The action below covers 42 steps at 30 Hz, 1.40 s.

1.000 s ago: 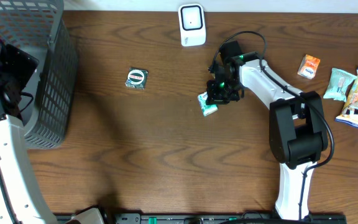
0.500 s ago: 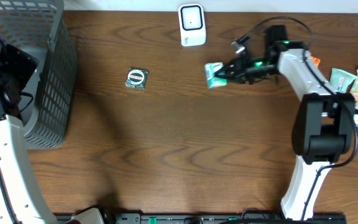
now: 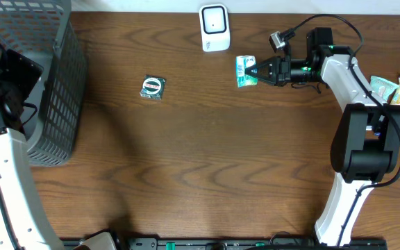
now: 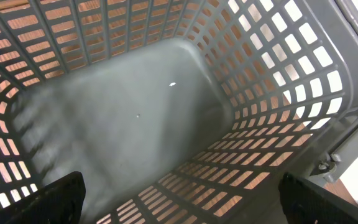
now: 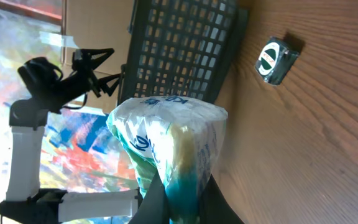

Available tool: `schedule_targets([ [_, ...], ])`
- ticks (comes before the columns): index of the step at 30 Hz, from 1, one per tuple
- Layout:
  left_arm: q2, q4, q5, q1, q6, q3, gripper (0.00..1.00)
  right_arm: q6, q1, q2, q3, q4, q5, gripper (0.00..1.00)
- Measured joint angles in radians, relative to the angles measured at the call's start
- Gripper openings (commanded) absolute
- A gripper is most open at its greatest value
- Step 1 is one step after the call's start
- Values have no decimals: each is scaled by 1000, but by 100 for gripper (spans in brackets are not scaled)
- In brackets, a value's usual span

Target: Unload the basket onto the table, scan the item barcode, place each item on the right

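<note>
A green-and-white packet (image 3: 244,71) is being pinched at its end by the right tool (image 3: 255,71), over the wooden bench (image 3: 186,153), near the white scanner (image 3: 214,28) and to its right. The left tool (image 4: 185,199) is being held spread wide over the grey basket (image 4: 260,74).

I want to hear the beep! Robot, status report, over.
Left pincer open over basket. Right pincer shut on green packet, beside scanner. Small dark packet in between.
</note>
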Motion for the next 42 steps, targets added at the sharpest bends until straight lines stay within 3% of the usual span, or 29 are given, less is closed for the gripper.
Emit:
schedule_targets([
  [24,0,0,0,0,0,0,98,-6,68,0,0,5,44,1],
  [27,0,0,0,0,0,0,98,41,110,-2,2,-2,266,1],
  [30,0,0,0,0,0,0,98,108,202,-2,2,10,658,1],
  [34,0,0,0,0,0,0,98,129,313,-2,18,40,1029,1],
  [38,0,0,0,0,0,0,98,84,379,-2,98,135,1326,1],
  [42,0,0,0,0,0,0,98,17,402,-2,204,252,1489,1],
])
